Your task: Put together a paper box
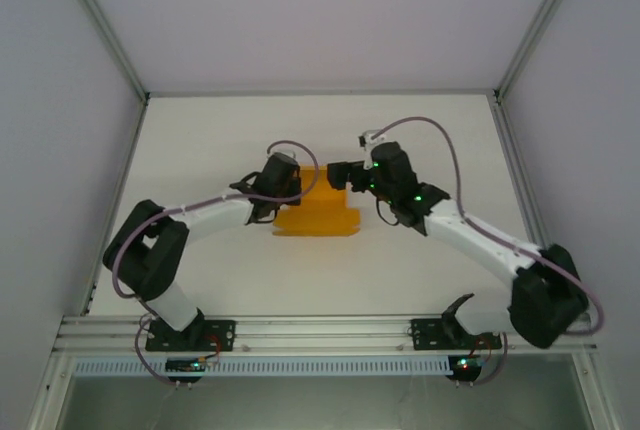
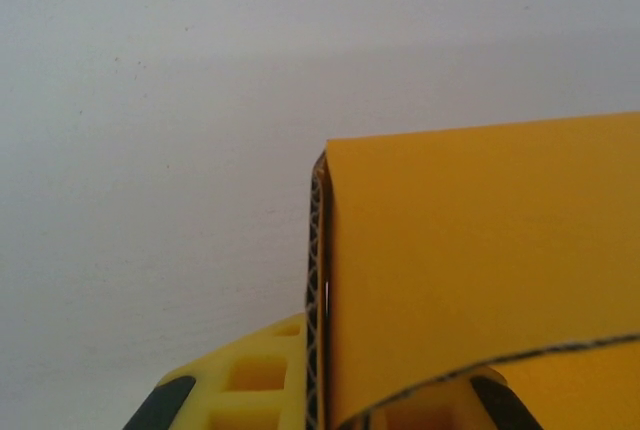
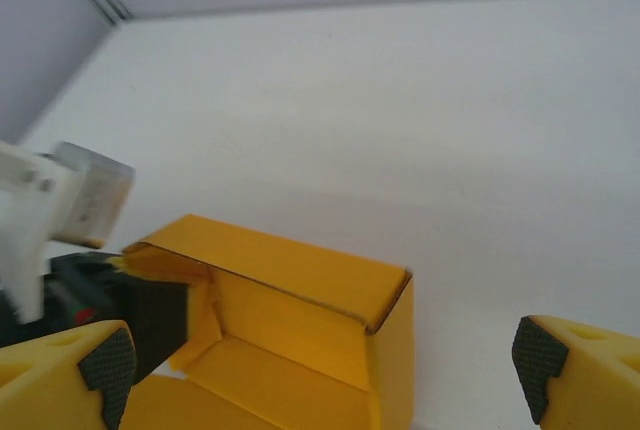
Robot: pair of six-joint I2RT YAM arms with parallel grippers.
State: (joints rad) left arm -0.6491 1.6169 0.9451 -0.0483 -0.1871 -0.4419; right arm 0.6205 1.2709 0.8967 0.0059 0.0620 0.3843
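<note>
The paper box (image 1: 318, 215) is orange card, partly folded up, in the middle of the white table. In the right wrist view the paper box (image 3: 300, 340) has its far wall and two side walls raised and its top open. My left gripper (image 1: 298, 190) is at the box's left end. In the left wrist view the left gripper (image 2: 322, 405) is shut on an upright wall whose corrugated edge (image 2: 318, 280) runs between the yellow fingers (image 2: 240, 390). My right gripper (image 1: 342, 174) hovers over the box's back right corner. The right gripper (image 3: 325, 380) is open, its fingers (image 3: 90, 370) wide apart.
Grey enclosure walls surround the table (image 1: 200, 150) on three sides, with aluminium posts at the back corners. A metal rail (image 1: 320, 330) carrying both arm bases runs along the near edge. Bare table surface lies all round the box.
</note>
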